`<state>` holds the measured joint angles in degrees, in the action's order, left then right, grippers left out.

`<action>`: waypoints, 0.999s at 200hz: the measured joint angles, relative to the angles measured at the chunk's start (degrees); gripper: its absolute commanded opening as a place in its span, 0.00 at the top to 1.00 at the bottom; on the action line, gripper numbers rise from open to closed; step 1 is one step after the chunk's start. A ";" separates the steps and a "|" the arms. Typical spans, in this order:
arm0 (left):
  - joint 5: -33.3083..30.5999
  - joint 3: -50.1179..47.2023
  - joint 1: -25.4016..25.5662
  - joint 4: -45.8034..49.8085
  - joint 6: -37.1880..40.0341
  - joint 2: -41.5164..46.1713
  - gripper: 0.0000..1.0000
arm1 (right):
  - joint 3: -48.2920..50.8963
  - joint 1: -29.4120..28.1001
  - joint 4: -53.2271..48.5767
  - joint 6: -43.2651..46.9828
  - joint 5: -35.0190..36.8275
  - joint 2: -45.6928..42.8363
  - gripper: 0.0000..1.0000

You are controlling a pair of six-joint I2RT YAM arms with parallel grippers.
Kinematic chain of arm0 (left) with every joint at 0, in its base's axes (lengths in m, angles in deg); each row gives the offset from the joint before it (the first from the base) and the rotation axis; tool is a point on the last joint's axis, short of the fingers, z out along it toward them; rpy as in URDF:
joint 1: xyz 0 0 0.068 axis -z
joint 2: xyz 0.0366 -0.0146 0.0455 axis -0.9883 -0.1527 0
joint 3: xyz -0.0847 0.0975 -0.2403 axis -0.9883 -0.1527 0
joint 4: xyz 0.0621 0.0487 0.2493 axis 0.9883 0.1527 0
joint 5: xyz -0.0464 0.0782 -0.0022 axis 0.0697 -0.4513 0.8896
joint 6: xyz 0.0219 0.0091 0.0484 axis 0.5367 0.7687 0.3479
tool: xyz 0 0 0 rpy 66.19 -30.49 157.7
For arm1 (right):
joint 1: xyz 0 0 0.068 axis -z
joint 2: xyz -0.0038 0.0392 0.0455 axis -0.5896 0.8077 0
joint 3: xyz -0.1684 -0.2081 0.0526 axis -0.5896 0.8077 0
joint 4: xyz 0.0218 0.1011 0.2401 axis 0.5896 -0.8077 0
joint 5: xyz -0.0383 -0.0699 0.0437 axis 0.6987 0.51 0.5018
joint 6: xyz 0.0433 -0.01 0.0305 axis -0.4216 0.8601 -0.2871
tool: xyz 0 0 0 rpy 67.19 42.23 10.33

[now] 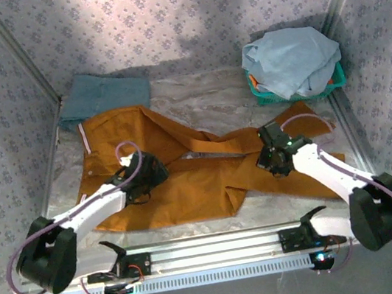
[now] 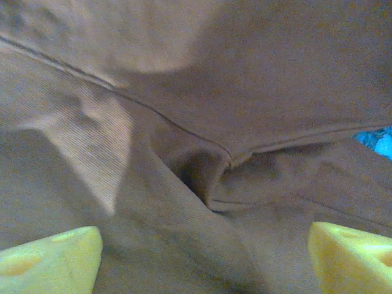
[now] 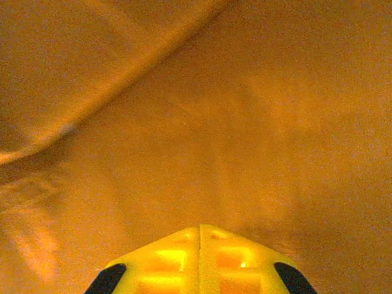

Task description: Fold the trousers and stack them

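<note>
A folded teal-blue garment (image 1: 102, 95) lies at the far left corner of the bench (image 1: 202, 90), just beside the waist of the rust-orange trousers (image 1: 188, 189). The trousers sprawl flat across the middle of the bench with the waist to the left. One leg runs along the near side and the other angles away toward the right.

The left gripper (image 1: 148, 173) sits low over the seat of the trousers, its dark head hiding its tips from above. On the left wrist camera its jaws stand spread wide, one yellow fingertip (image 2: 52, 260) in each bottom corner, both cut off by the frame. Between them lie the fine-ribbed trousers (image 2: 257, 73), with a seam and a dark, shadowed fold. A sliver of bright blue (image 2: 380, 141) at the right edge is too small to identify.

The right gripper (image 1: 273, 153) hangs over the spot where the legs meet, and its arm covers part of the near leg's end. Seen from its own wrist, the right gripper (image 3: 200, 260) has its jaws pressed together with nothing visible between them. The trousers (image 3: 245, 122) beyond are blurred, and whether the tips touch the cloth cannot be told.

At the far right corner a pale blue garment (image 1: 290, 57) heaps over a green basket (image 1: 256, 91), hiding most of its rim. Bare bench shows between the trousers and the back wall, and a narrow strip separates the near leg from the front rail (image 1: 220, 251). Patterned walls close in on both sides.
</note>
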<state>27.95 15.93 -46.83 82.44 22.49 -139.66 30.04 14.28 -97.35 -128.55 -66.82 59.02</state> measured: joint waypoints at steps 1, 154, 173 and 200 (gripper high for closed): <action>-0.11 0.00 0.13 -0.13 -0.20 -0.28 0.13 | 0.15 0.00 0.02 -0.11 -0.02 0.09 1.00; -3.28 -12.17 -11.13 -13.25 -12.48 4.31 0.14 | 9.81 44.11 0.35 8.87 -19.15 -1.40 1.00; -2.56 -13.40 -12.63 -12.41 -12.20 6.95 0.14 | 9.81 47.28 -1.14 10.80 -20.20 -1.70 1.00; -2.34 -14.56 -14.34 -6.78 -11.28 12.17 0.14 | 9.79 46.05 -3.37 11.56 -21.33 -5.55 1.00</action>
<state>25.61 1.38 -61.16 75.66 11.21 -127.49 39.83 60.33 -100.71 -116.99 -88.16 53.47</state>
